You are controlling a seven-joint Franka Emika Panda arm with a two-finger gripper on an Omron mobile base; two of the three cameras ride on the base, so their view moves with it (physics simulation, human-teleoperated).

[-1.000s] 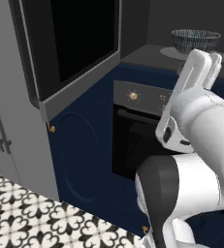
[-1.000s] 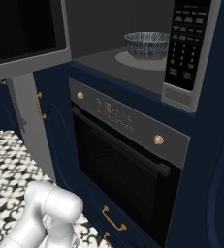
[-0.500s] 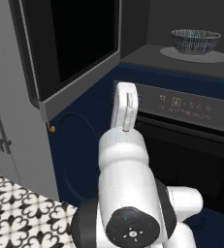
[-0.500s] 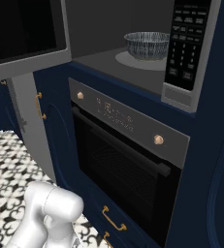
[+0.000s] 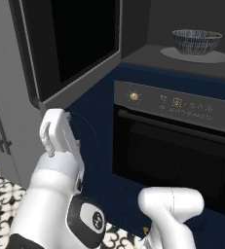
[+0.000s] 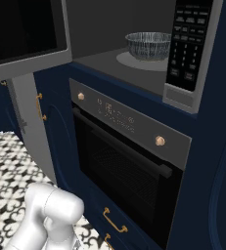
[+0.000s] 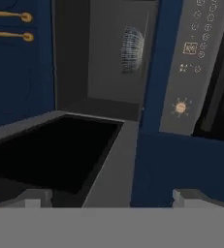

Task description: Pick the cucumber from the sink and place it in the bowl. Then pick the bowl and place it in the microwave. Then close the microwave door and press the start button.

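**A:** Going left to right: the flat grey-framed microwave door with the big black glass window [image 5: 70,44] is swung wide open, its lower edge jutting out over the white arm's gripper [image 5: 53,133]. The hand sits low, under that edge, with open room in front of the dark blue cabinet face [image 5: 92,141] beside it. Black and white patterned floor tiles [image 6: 7,171] below.

**B:** Fingers?

**A:** Spread as wide as they go, holding nothing. In the hand view the door's edge sits just ahead of the fingertips [image 7: 33,197].

**B:** And the bowl?

**A:** The wide round bowl with the grey-blue streaked outside [image 6: 147,45] sits on the round grey turntable plate [image 6: 129,59] inside the built-in microwave with the dark cavity [image 6: 109,29]. Can't tell if the cucumber is in it, the rim hides the inside. Below is the black oven with the bar handle [image 6: 124,166].

**B:** Changed since a moment ago?

**A:** The arm swung left and down, from in front of the oven to under the door. Bowl and door haven't budged.
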